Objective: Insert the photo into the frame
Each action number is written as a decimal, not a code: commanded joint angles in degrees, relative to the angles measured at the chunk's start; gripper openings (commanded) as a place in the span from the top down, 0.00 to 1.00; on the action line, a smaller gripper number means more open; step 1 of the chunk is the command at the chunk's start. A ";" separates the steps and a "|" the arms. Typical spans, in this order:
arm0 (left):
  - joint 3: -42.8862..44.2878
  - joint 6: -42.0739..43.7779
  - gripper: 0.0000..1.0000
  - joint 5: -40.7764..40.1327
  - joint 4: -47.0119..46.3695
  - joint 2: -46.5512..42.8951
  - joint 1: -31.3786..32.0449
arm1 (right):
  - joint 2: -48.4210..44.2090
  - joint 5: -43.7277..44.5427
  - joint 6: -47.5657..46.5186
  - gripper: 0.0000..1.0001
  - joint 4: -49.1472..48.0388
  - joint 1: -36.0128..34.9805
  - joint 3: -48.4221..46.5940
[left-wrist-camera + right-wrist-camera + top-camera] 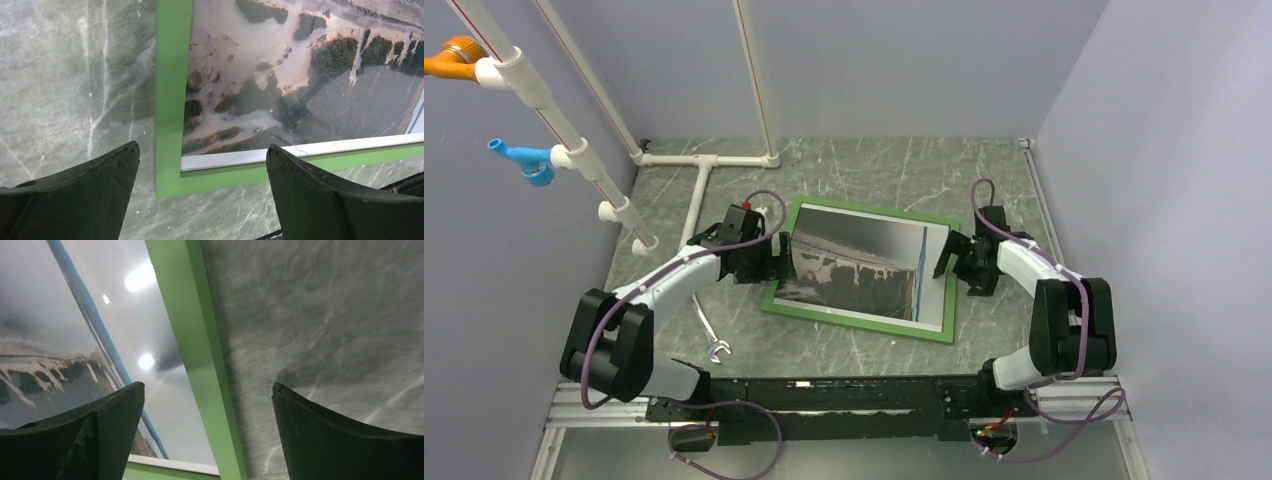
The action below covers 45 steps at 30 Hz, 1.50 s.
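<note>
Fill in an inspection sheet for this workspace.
Surface: grey veined table, flat.
Job's things: green frame lies flat; photo lies picture-up within its border; full seating cannot be told.
Clutter: wrench left of the frame; white pipe rack at the back.
Grippers: left claw and right claw open, empty, over opposite frame edges.
Cables: purple cables looped along both arms.
Surroundings: lavender walls; orange fitting and blue fitting on pipes.

bright overhead light, round lamp glare on the photo (65, 330), soft shadow beside the frame (200, 340)
</note>
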State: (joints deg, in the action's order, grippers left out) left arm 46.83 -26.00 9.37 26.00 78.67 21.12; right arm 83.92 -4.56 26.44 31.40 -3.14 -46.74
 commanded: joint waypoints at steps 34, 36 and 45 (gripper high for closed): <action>-14.71 -6.80 0.05 10.95 -11.42 -4.38 3.80 | 10.39 -16.74 2.98 0.01 -8.24 0.87 -6.65; -15.06 -6.87 0.05 10.74 -11.56 -4.55 4.19 | 10.07 -16.83 3.04 0.01 -8.27 0.88 -6.48; -16.99 -7.87 0.05 8.47 -11.28 -6.51 5.47 | 9.54 -17.13 3.19 0.00 -8.79 0.65 -4.95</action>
State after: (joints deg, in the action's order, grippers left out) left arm 32.18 -31.05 14.20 13.15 72.93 24.82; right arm 93.45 -16.84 28.47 24.36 -1.32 -52.64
